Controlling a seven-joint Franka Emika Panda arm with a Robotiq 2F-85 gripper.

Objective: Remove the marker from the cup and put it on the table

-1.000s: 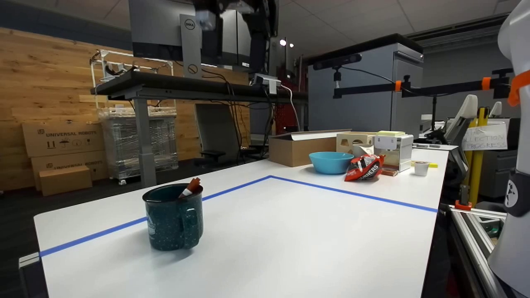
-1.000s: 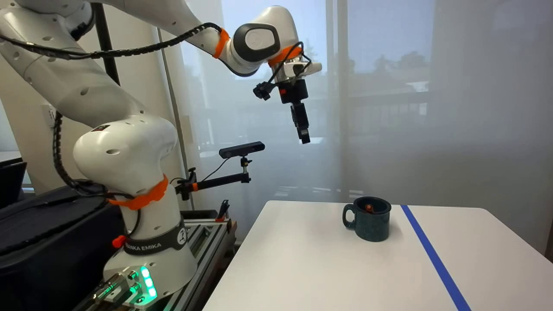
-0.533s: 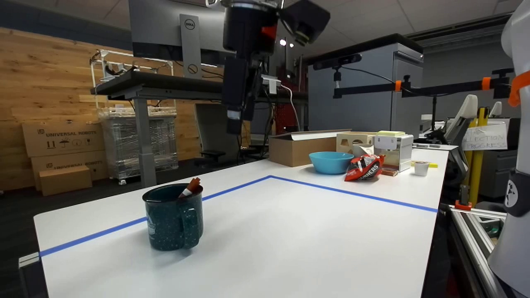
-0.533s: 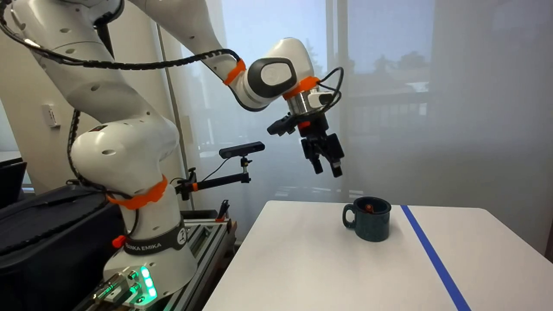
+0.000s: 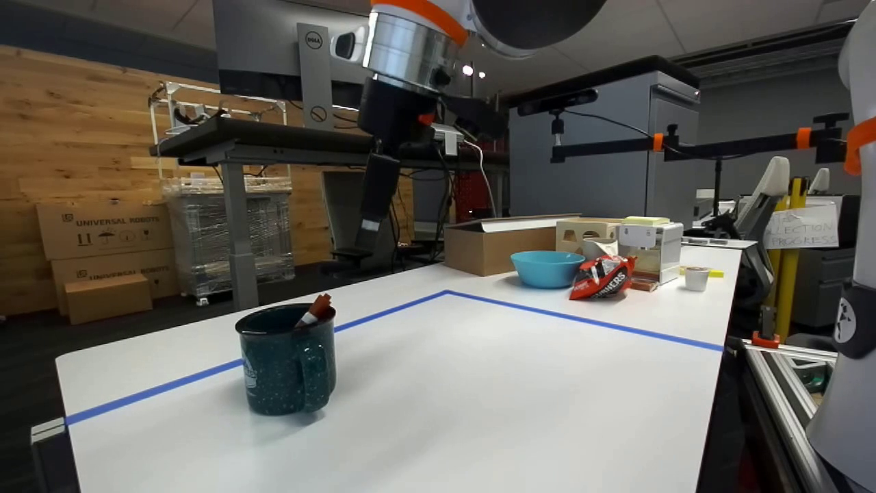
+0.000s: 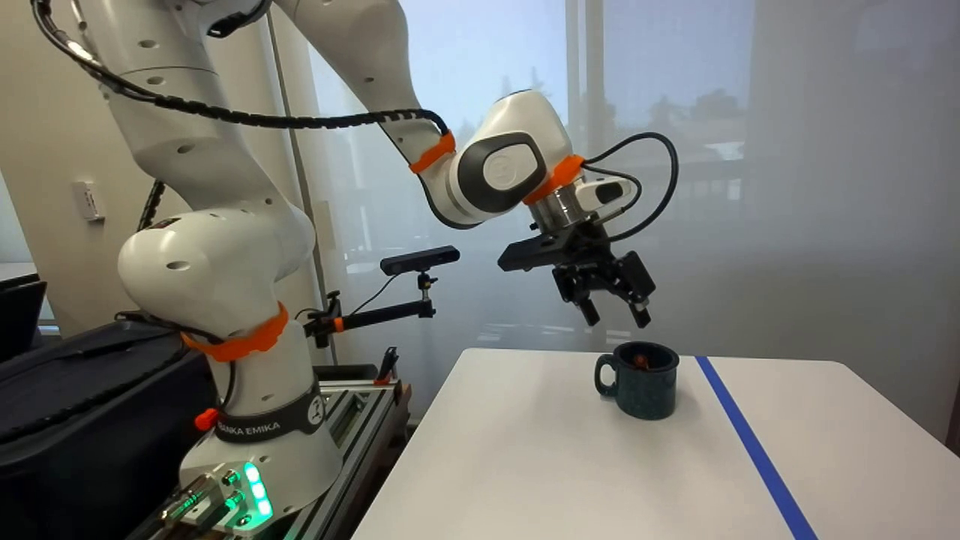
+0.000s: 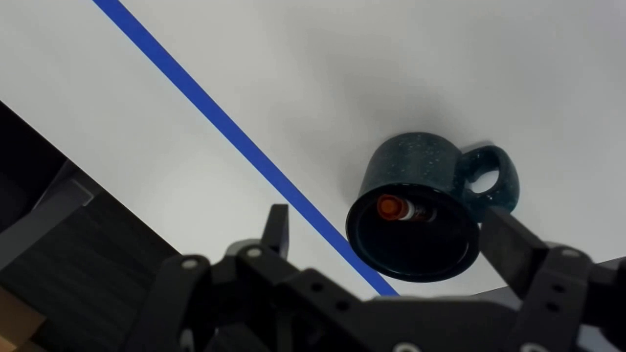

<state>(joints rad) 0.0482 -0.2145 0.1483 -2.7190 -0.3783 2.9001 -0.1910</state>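
The white worktop, crossed by a blue tape line, looks the same as 1 s ago. The Panda arm is what changed: it has swung lower and toward the speckled teal mug, twisting as it went, which leaves the jaws near the mug but higher, not touching it. The mug stands upright and has not shifted. The 2 jaws are spread wide, holding nothing. The rust-capped marker leans inside the mug, its cap poking out at the top in an exterior view. I take this as the approach, extraction not yet begun; the jaws probably need lining up on that cap without pinching the mug.
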